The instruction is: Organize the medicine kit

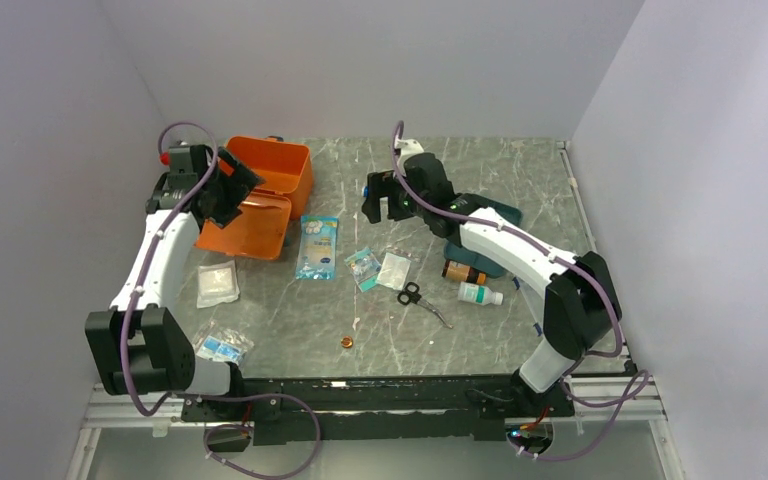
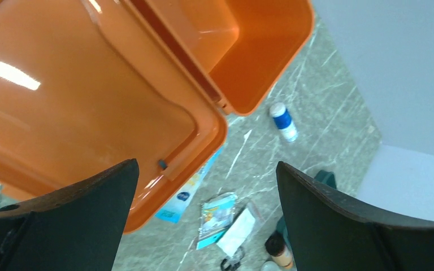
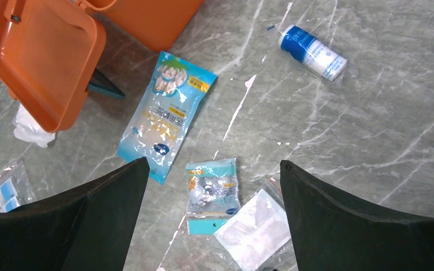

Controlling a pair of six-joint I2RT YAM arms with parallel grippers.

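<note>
The medicine kit point(image 1: 278, 168) is an orange box standing open at the back left, with its lid point(image 1: 248, 230) lying flat toward the front. It fills the upper left of the left wrist view point(image 2: 79, 101) and looks empty there. My left gripper point(image 1: 222, 190) is open and empty, hovering over the lid's edge point(image 2: 206, 165). My right gripper point(image 1: 380, 197) is open and empty, above the table right of the kit. In the right wrist view it point(image 3: 213, 162) hangs over a small teal packet point(image 3: 212, 186) and a clear bag point(image 3: 257, 228).
On the table lie a long blue packet point(image 1: 318, 246), scissors point(image 1: 422, 300), a brown bottle point(image 1: 463, 272), a white bottle point(image 1: 480, 294), a teal tray point(image 1: 495, 215), a gauze bag point(image 1: 217, 284) and a small blue-printed bag point(image 1: 222, 347). A white-and-blue bottle point(image 3: 312, 52) lies near the kit.
</note>
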